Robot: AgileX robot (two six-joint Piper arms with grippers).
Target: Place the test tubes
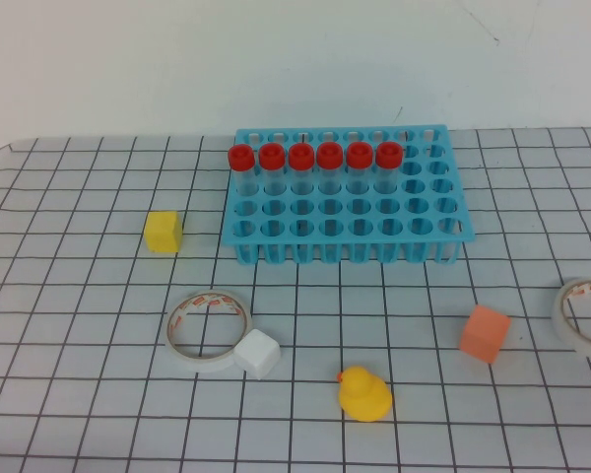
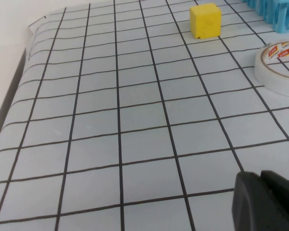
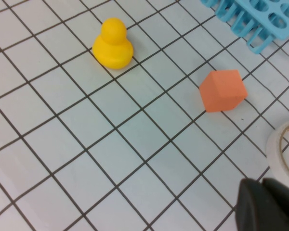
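Six tubes (image 1: 301, 169) stand in one row of the rack (image 1: 347, 252); we see none loose. Our left gripper (image 2: 260, 182), near the yellow cube (image 2: 205, 20), and right gripper (image 3: 262, 186), near the orange cube (image 3: 222, 90), are closed on nothing, so we should retreat without nudging the rack.

Left approach: the left gripper (image 2: 260, 180), jaws closed, hangs over bare grid mat (image 1: 69, 296). The only obstacles there are the yellow cube (image 1: 164, 232) and, nearer the robot, a tape roll (image 1: 209, 330) with a white cube (image 1: 257, 353) touching its rim.

Right approach: the right gripper (image 3: 261, 185), jaws closed, hangs near a second tape roll (image 1: 586, 315) at the table's right edge. The orange cube (image 1: 485, 333) and yellow duck (image 1: 363, 394) stand apart, with a clear lane between them.

Centre: an open strip runs along the front of the blue test tube rack (image 1: 347, 232). Six red-capped test tubes (image 1: 315, 158) block one row toward the back. The front rows and right-hand columns are open from above.
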